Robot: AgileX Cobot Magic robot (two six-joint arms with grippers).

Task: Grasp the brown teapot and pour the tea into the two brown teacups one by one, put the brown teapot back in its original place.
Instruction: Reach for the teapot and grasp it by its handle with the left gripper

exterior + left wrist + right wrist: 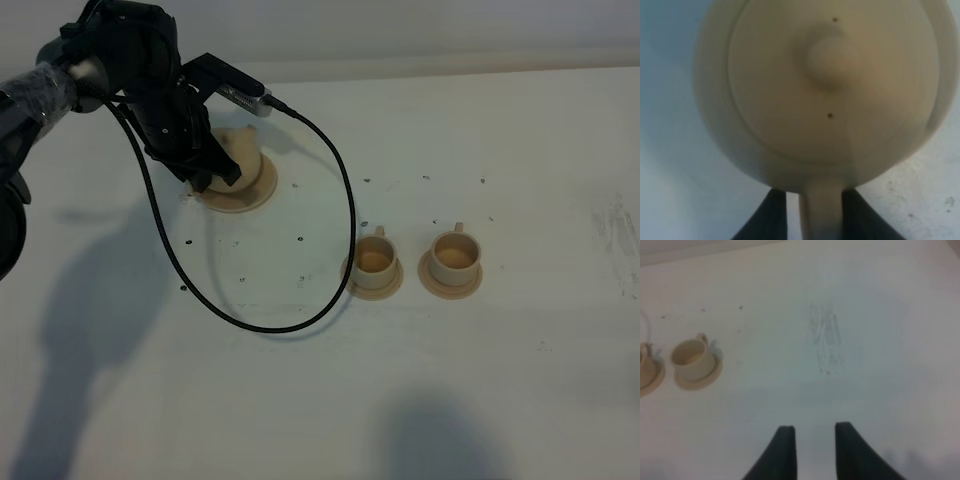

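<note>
The brown teapot [244, 148] stands on its round saucer [258, 190] at the back left, mostly hidden under my left arm. In the left wrist view the teapot [790, 100] fills the picture, lid knob up. My left gripper [215, 175] [815, 217] is open, and its two fingers [771, 217] straddle the loop handle [822, 207] closely. The two brown teacups [376, 260] [455, 254] stand upright on their saucers at mid right. My right gripper [815, 440] is open and empty over bare table, with both cups [690, 357] off to its side.
A black cable [330, 200] loops from my left wrist down over the table [520, 150] to just beside the left cup's saucer [352, 278]. Scuff marks [825, 340] show on the white table ahead of my right gripper.
</note>
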